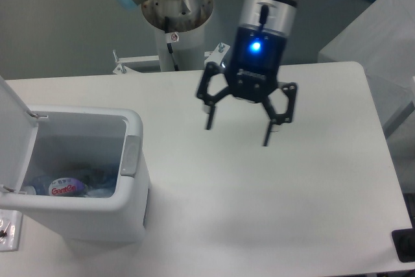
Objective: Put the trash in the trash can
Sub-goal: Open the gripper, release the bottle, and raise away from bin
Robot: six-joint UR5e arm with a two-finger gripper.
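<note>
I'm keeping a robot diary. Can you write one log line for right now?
gripper: open, empty, above table | bottle: inside trash can | lid: open
</note>
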